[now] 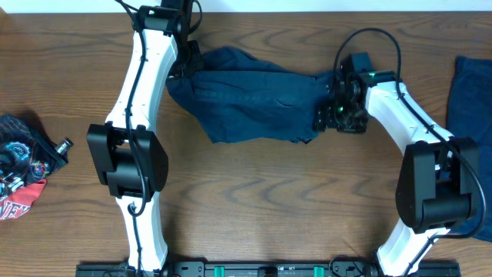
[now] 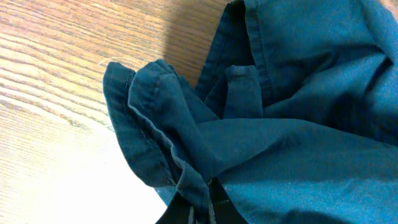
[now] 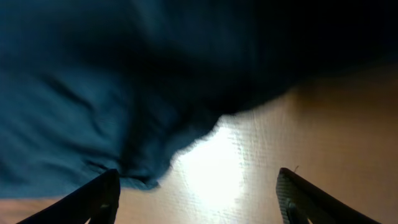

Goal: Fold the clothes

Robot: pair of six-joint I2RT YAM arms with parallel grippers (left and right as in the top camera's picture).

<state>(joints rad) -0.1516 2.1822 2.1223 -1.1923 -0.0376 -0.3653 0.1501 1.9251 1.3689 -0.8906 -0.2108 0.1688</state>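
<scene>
At the far left of the brown wood-grain surface (image 1: 254, 200), a crumpled multicoloured printed cloth (image 1: 19, 165) was seen, well apart from the work. The left tool (image 2: 199, 208) was closed tight on a bunched hem of the dark navy soft fabric garment (image 1: 254, 96), which was spread across the upper middle of the surface between the two arms. At its right end, the right tool (image 3: 199, 199) was closing, with nothing gripped yet; only bare surface was seen between its fingers (image 3: 102, 196), with the cloth edge just ahead. A second dark blue cloth (image 1: 469, 92) was seen at the right edge. The step was judged to be securing the right end; the edge would best be taken level with the left grip before that end was lifted. The gathered folds at the left grip were shown most closely by the left wrist view, and the garment's whole outline only by the overhead view.
</scene>
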